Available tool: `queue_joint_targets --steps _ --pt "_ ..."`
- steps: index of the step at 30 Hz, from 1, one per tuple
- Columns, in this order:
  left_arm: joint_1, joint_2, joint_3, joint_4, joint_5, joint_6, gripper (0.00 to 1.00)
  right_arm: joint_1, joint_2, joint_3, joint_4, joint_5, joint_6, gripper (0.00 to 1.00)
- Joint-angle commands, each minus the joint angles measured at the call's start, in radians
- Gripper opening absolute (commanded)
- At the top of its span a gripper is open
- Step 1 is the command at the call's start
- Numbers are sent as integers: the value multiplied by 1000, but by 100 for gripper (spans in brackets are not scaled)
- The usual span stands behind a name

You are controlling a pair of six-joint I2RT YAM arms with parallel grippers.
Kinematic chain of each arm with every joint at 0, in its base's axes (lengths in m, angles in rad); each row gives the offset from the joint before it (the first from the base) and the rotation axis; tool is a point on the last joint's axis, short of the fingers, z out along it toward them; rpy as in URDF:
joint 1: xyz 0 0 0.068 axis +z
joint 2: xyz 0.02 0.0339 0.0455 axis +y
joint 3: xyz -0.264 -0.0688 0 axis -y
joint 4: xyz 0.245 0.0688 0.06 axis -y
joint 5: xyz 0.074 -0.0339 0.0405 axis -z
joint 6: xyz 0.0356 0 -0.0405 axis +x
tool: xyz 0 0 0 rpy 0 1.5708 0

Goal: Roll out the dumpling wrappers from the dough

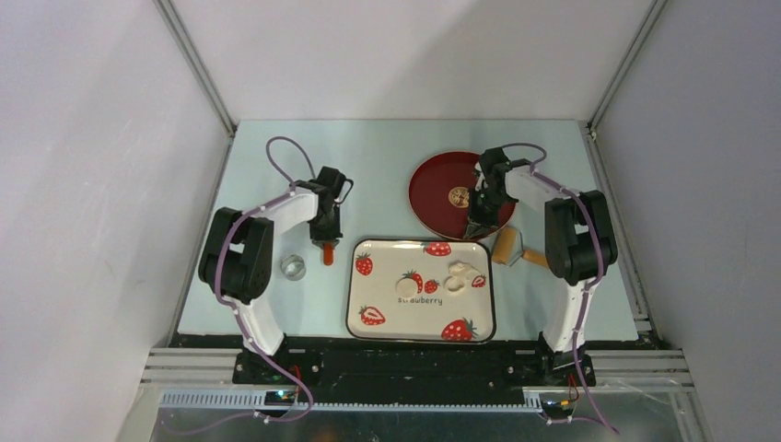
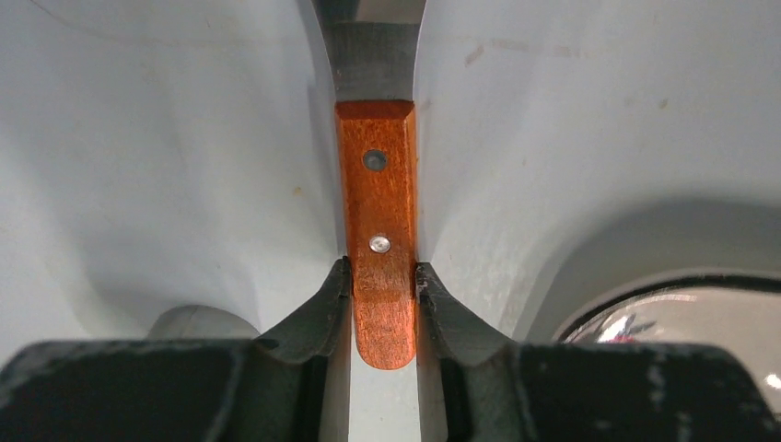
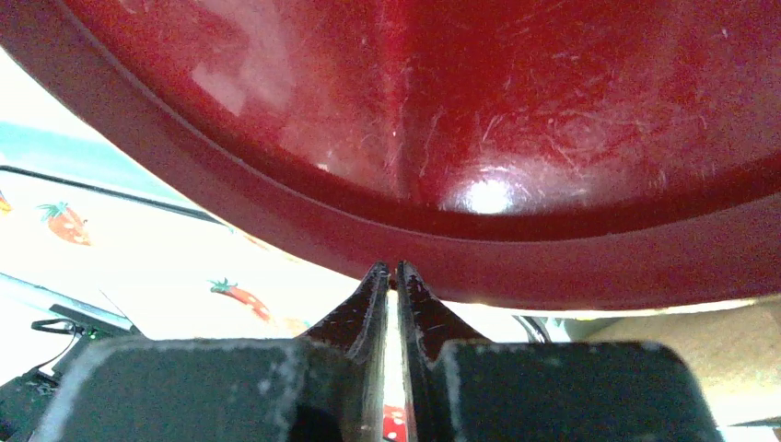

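At centre of pale blue counter [image 1: 276, 166], white strawberry-patterned rectangular plate [image 1: 405, 324]. At 1 o'clock, red round tray [image 1: 433, 198], right hand [image 3: 393, 269] narrow at its rim. At 9 o'clock, left hand [image 2: 382, 276] clamping orange wooden handle [image 2: 376, 193]. On plate: soft cream-white dough lump [image 1: 463, 274] at 2 o'clock, thin round dumpling wrapper [image 1: 407, 287] central. Likely light, sticky, tearable; lift by edges.

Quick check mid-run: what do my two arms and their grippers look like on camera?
Both arms match: the left arm and right arm have white links, bulky black joints and a purple cable looping along each. The left gripper and right gripper have black, tapered, scuffed fingers.
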Motion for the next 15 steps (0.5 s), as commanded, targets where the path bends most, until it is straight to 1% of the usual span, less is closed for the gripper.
queue_joint_targets --steps 1,7,12,13,15 --pt "-39 -109 -59 -28 -17 24 0 2 -87 -25 -32 -15 -3 12" --pt "-76 -266 -123 -31 -13 28 0 2 -152 -48 -37 -21 2 14" --pt "-129 -320 -210 -32 -7 -20 0 0 -200 -74 -41 -28 5 16" --pt "-136 -321 -236 -32 -11 -42 1 0 -209 -84 -42 -29 5 16" --pt "-163 -305 -262 -30 -21 -69 8 0 -221 -102 -37 -32 5 17"
